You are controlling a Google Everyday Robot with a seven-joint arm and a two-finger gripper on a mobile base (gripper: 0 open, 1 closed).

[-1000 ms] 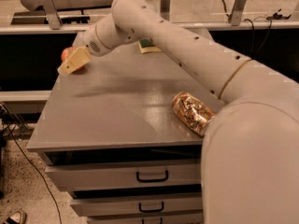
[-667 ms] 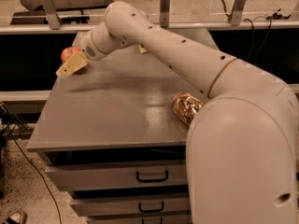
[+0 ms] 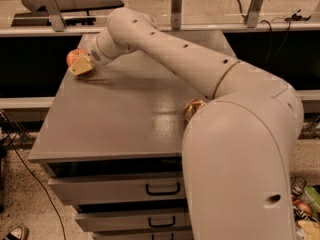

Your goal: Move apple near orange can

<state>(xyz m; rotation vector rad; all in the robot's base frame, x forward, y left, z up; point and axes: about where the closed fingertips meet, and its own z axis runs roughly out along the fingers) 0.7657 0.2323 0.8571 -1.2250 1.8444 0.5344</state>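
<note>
The apple (image 3: 75,56) is round and red-orange and sits at the far left edge of the grey cabinet top (image 3: 125,114). My gripper (image 3: 81,66) is at the apple, its tan fingers just in front of it and touching or nearly touching it. The orange can (image 3: 192,109) lies on the cabinet top at the right. Only a small golden part of it shows, the rest is hidden behind my arm's large white base (image 3: 240,174).
The cabinet has drawers with dark handles (image 3: 162,189) below its front edge. A rail with metal posts (image 3: 175,6) runs behind the cabinet. Cables lie on the floor at the left.
My arm has swung further left and forward in the view, and its base now covers most of the orange can. My gripper stays at the apple at the far left edge.
</note>
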